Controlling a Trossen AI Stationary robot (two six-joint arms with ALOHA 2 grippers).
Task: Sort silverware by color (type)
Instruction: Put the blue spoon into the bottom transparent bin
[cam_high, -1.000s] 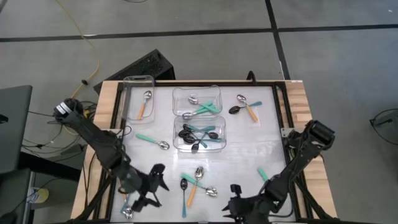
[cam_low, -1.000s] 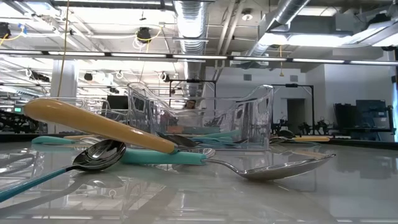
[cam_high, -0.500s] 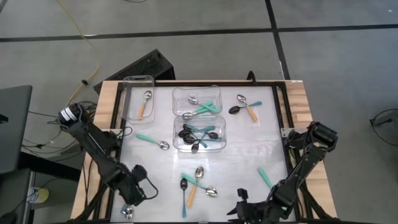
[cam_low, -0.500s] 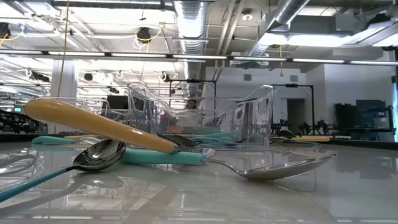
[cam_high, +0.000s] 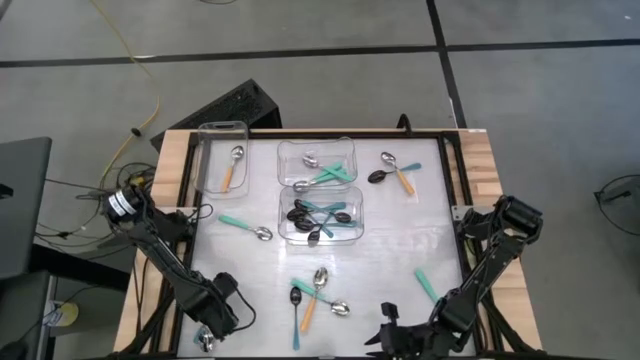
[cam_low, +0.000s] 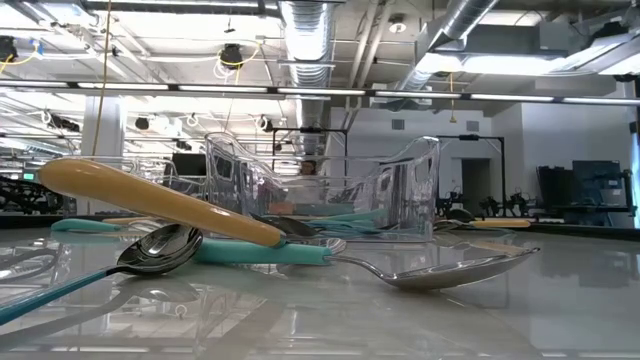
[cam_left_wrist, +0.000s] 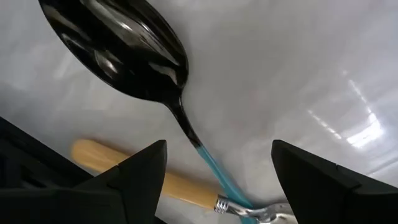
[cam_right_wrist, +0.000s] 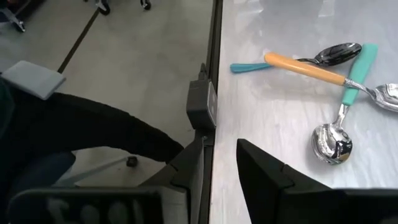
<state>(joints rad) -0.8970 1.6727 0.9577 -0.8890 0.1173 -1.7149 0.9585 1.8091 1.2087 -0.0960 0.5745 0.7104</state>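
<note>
At the table's near left corner my left gripper (cam_high: 210, 332) points down, open, over two spoons. In the left wrist view its fingers (cam_left_wrist: 217, 183) stand on either side of a black-bowled spoon's teal handle (cam_left_wrist: 208, 163). That handle crosses an orange-handled spoon (cam_left_wrist: 149, 177). I cannot tell whether the fingers touch either spoon. My right gripper (cam_high: 393, 336) hangs open at the near edge with nothing between its fingers (cam_right_wrist: 221, 177). Three crossed spoons (cam_high: 318, 296) lie left of it, also in the right wrist view (cam_right_wrist: 336, 74).
Three clear tubs stand at the back. The left one (cam_high: 222, 150) holds an orange-handled spoon, the middle one (cam_high: 317, 160) silver-bowled teal spoons, and the nearer one (cam_high: 320, 215) black-bowled spoons. Loose spoons lie at mid-left (cam_high: 245, 227), at the far right (cam_high: 395, 172) and at the near right (cam_high: 425, 283).
My left gripper has sunk toward the table's near left corner, rolled about and tipped until it points straight down over the two spoons; it stays open. My right gripper has shifted a little toward the right edge.
</note>
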